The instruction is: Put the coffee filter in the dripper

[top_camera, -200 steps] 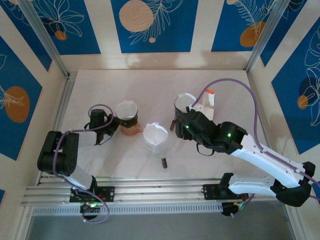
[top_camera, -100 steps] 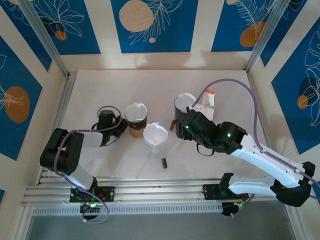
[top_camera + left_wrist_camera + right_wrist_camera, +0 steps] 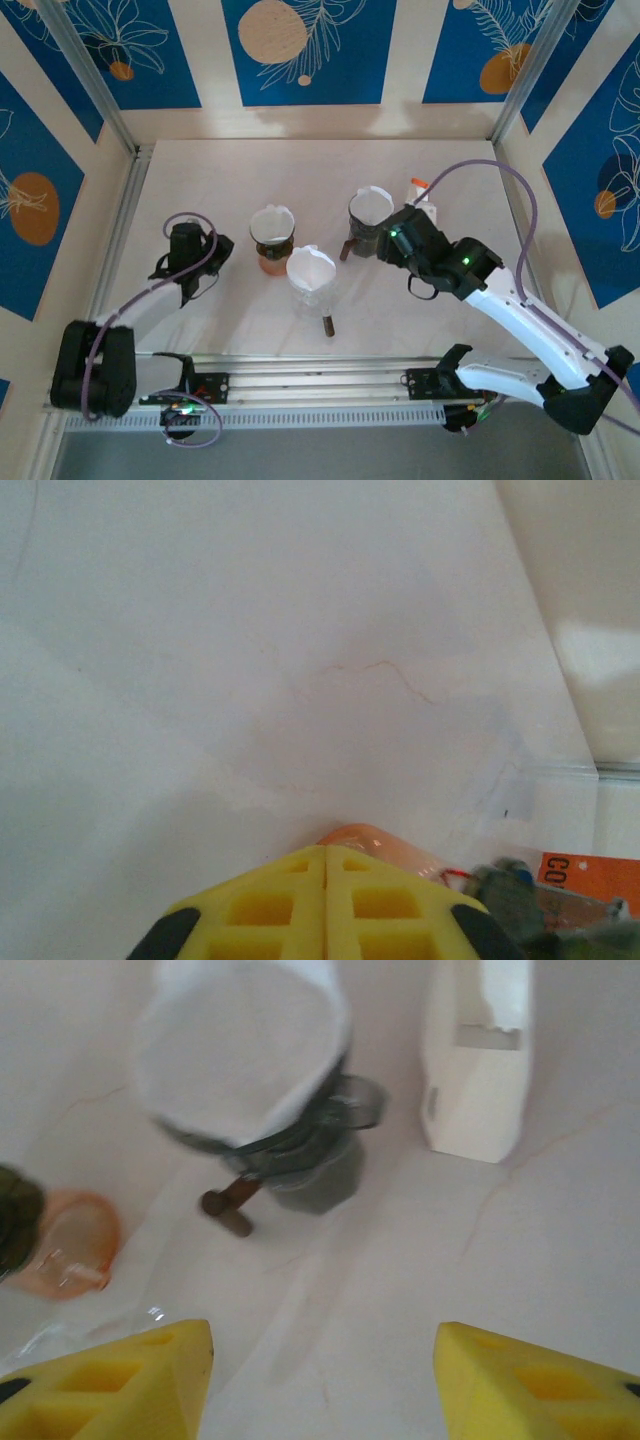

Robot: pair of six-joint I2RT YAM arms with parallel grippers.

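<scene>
a: the left gripper (image 3: 218, 250) is seen low on the left of the table (image 3: 200, 170). in its wrist view the yellow fingers (image 3: 260, 910) are pressed together along one seam, with nothing caught between them.

b: clenched on nothing, noted. and the task's thing?

a: a coffee filter (image 3: 272, 220) is seated upright in the orange dripper (image 3: 266, 260), its white rim showing above a dark band. that dripper is placed just right of the left gripper, with a gap between. from the left wrist only an orange edge is caught beyond the fingertips, and contact cannot be judged there.

b: two more are spotted. a clear dripper (image 3: 312, 298) with a white filter is set just in front of the orange one, its brown handle (image 3: 327, 324) pointed toward the near edge. a dark dripper (image 3: 362, 232) is stood further right, also lined with white paper.

a: the right gripper (image 3: 390, 232) is held beside that dark dripper, near the white holder (image 3: 424, 205). from its wrist the two yellow fingers are seen spread wide, bare table between them.

b: released, nothing grasped. the dark dripper is seen ahead and left of it, the holder ahead and right, both well clear of the fingertips.
</scene>
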